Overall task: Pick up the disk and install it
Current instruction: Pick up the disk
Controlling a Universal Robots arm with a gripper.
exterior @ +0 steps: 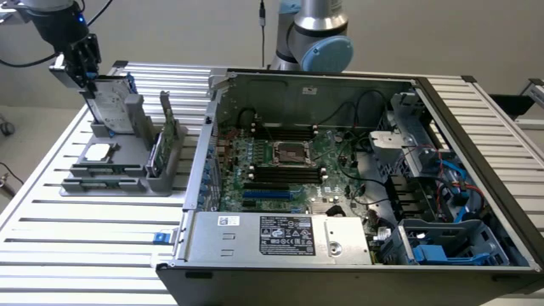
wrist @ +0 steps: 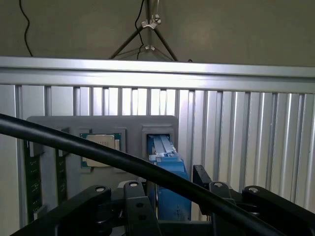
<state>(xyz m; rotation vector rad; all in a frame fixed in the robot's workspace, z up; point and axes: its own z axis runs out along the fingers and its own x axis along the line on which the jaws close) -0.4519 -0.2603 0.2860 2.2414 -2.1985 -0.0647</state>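
At the exterior view's far left, above the slatted table (exterior: 76, 236), the gripper (exterior: 88, 81) hung with its fingers pointing down at the top edge of the disk (exterior: 114, 108). The disk stood on edge in the back slot of the grey holder (exterior: 119, 169), leaning slightly, with its pale face turned toward you. In front of it the square chip (exterior: 99, 151) lay flat in its recess. Just to the right, a green circuit stick (exterior: 170, 127) stood upright in the holder's side slot.

Further right, this view gave you the open computer case (exterior: 408, 89). The motherboard (exterior: 289, 159) lay on its floor and the power supply (exterior: 281, 236) ran along the near edge. A blue drive bay (exterior: 434, 252) sat at the near right corner. The arm's base (exterior: 316, 38) rose behind the case.

The wrist view gave you the close detail at the gripper (wrist: 168, 196). A black cable (wrist: 74, 142) crossed in front of the camera. Beyond it were two green sticks (wrist: 32, 182), the chip (wrist: 101, 150) and the disk's blue carrier (wrist: 170, 169), all in the holder (wrist: 98, 123). A tripod (wrist: 150, 29) stood past the table's rail (wrist: 197, 69).

The jaws stood wide, one black finger (wrist: 135, 201) on each side of the carrier. You could not tell whether either finger touched it. The disk sat in its slot, not lifted.
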